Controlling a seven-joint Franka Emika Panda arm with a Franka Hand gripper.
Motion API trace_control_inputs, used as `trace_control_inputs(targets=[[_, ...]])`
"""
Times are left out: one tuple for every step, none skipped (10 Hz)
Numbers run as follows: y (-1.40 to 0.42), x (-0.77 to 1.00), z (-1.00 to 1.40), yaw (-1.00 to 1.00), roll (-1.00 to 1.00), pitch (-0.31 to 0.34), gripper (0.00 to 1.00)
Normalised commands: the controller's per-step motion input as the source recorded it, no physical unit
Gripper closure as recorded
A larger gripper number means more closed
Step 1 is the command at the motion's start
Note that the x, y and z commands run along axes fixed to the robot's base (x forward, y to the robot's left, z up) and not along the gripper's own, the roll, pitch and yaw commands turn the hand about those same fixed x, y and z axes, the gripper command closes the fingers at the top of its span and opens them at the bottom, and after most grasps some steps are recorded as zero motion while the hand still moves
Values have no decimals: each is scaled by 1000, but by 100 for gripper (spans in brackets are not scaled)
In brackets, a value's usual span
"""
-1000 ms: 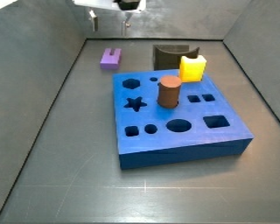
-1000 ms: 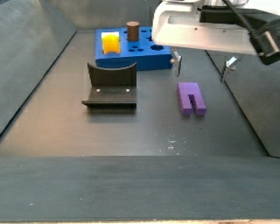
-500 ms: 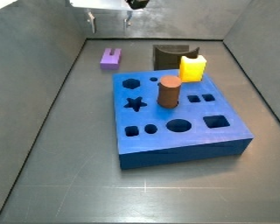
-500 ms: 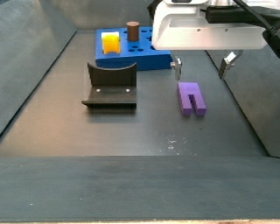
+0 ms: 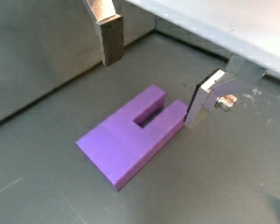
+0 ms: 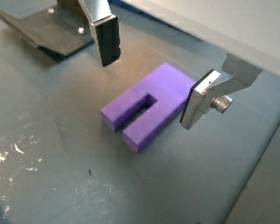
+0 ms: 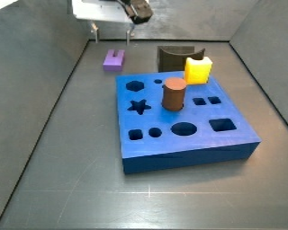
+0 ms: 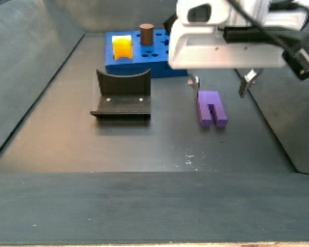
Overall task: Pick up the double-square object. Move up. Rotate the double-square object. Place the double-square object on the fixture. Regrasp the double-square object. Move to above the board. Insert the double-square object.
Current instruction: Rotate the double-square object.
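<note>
The gripper (image 6: pixel 154 74) has come down over the purple block (image 6: pixel 147 106), wide open and holding nothing, fingers (image 5: pixel 111 37) straddling it, so the pick-up looks imminent.

1. The gripper (image 5: pixel 157 74) shows only its fingers and part of its white housing in both wrist views; the frame edge cuts off the rest.
2. In a side view, the fixture (image 7: pixel 175 56) is partly hidden behind the yellow block (image 7: pixel 198 69).
3. The arm's white housing (image 8: pixel 222 43) hides part of the board (image 8: pixel 147 66).
</note>
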Motion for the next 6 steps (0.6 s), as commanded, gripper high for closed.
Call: trace_control_inputs(targets=[[11,49,-936,-7,-76,-43,0],[12,48,-836,4,-91,-47,0],[11,47,-742,12,-104,-53,0],[11,46,-656,15,-114,-58,0],[11,45,-553,21,-127,-64,0],[9,44,-480,23,-135,-68,0]])
